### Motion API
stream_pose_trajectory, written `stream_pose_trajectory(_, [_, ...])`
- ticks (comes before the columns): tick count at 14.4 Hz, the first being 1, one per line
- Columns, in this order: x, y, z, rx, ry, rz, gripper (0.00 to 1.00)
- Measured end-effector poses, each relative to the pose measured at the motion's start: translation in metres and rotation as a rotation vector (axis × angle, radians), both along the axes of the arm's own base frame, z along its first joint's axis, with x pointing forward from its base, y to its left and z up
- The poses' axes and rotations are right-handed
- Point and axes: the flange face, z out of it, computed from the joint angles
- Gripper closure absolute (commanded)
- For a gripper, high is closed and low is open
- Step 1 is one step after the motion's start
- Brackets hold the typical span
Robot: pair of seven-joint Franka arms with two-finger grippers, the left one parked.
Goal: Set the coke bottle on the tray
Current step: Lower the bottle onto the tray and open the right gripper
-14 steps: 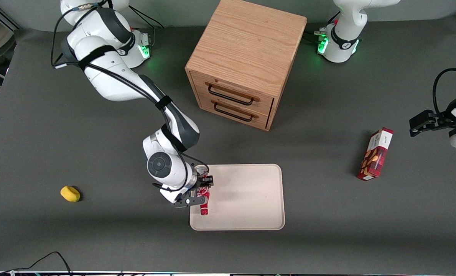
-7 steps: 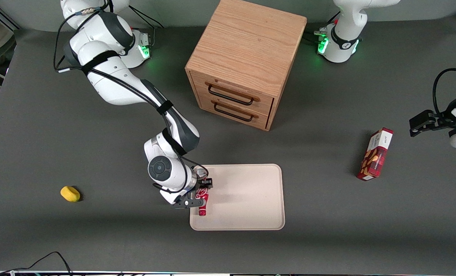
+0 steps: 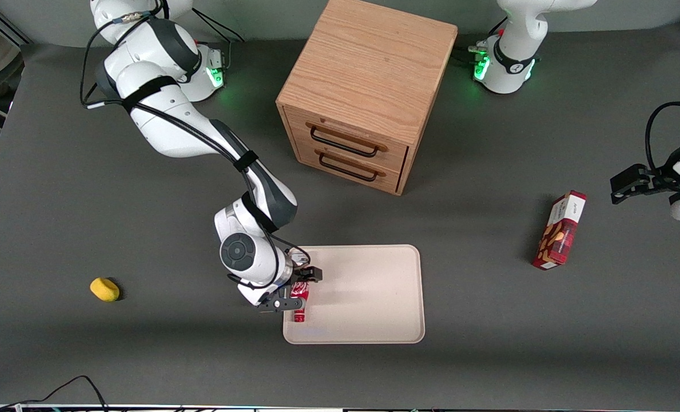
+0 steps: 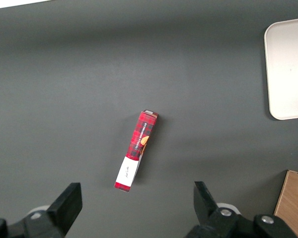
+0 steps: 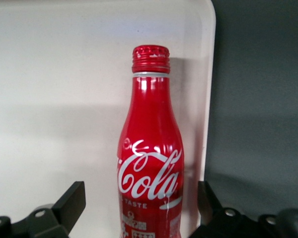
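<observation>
The coke bottle point(image 3: 301, 304) is slim and red with white script. It lies on the cream tray point(image 3: 368, 297), close to the rim at the working arm's end, cap toward the front camera. My right gripper point(image 3: 297, 289) is over it, open, with one finger on each side of the body. In the right wrist view the bottle point(image 5: 151, 163) lies on the tray point(image 5: 64, 74), and the gripper point(image 5: 140, 201) straddles it with a gap between each finger and the bottle.
A wooden drawer cabinet point(image 3: 368, 91) stands farther from the front camera than the tray. A red-and-white snack box point(image 3: 560, 230) lies toward the parked arm's end; it also shows in the left wrist view point(image 4: 136, 156). A yellow object point(image 3: 104, 289) lies toward the working arm's end.
The gripper has moved down slightly. Its fingers have spread apart and let go of the bottle.
</observation>
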Motion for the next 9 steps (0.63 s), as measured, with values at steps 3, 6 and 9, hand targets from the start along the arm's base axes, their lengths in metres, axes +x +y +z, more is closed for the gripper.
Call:
stream_pose_trajectory(3, [0.000, 0.001, -0.003, 0.002, -0.007, 0.000, 0.00])
stream_pose_trajectory(6, [0.002, 0.002, 0.002, 0.006, -0.022, -0.001, 0.00])
stream_pose_trajectory(9, [0.004, 0.003, 0.014, 0.011, -0.038, -0.001, 0.00])
